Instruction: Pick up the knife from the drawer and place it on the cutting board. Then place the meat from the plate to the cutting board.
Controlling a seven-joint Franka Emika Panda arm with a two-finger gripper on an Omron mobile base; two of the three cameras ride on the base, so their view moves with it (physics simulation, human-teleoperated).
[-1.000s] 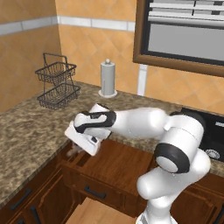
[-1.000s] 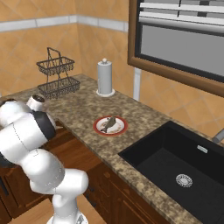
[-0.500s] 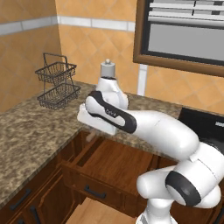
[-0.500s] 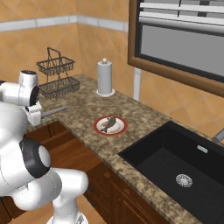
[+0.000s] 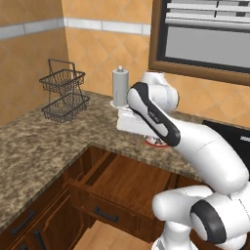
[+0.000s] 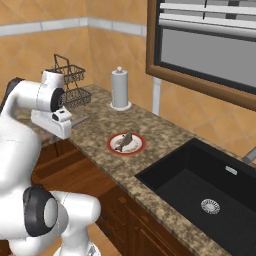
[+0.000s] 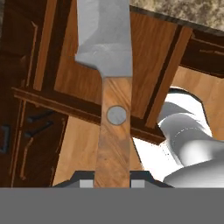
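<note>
- Left base view: your arm arches over the open drawer [image 5: 119, 188], its hand above the counter edge near the plate [image 5: 155, 142], of which you see a sliver of red rim. Read this as the carry step: the knife is out of the drawer and the cutting board is yet to be reached.
- Right base view: the gripper [image 6: 64, 131] hangs beside the counter, the knife [image 6: 80, 120] projecting from it toward the paper towel roll; on the plate, the meat [image 6: 125, 140] lies untouched.
- Hand view: the jaws are clamped tight on the tan handle; the grey blade points away over the drawer below. Next, you must locate the board, travel there, and lower the blade flat before letting go.
</note>
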